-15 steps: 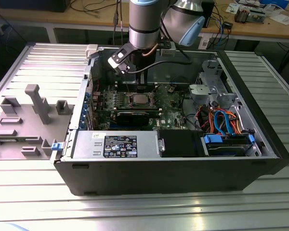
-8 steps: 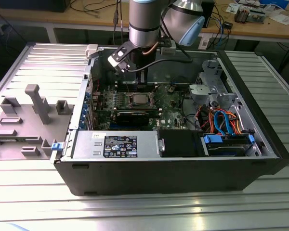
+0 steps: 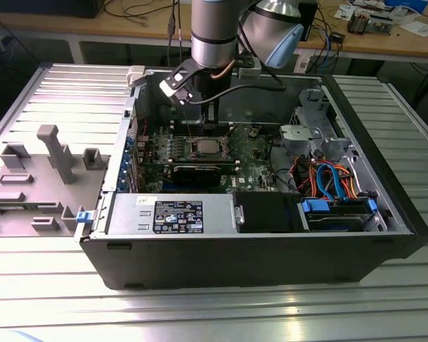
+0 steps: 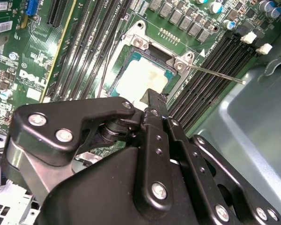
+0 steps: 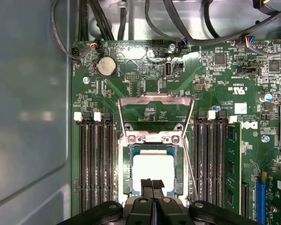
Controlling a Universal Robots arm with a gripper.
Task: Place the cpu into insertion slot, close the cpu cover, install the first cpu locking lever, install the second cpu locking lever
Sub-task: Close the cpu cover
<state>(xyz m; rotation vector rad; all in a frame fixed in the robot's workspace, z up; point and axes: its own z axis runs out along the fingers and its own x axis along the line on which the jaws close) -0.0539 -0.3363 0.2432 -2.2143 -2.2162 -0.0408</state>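
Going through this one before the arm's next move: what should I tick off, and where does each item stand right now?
1. cpu in the socket: ok, it lies inside.
2. cpu cover closed: not ok, it is swung open beyond the socket.
3. locking lever latched: not ok, it sticks out free.
4. gripper empty: ok, it is shut on nothing, over the cpu.
5. gripper clear of the cpu top: cannot tell.
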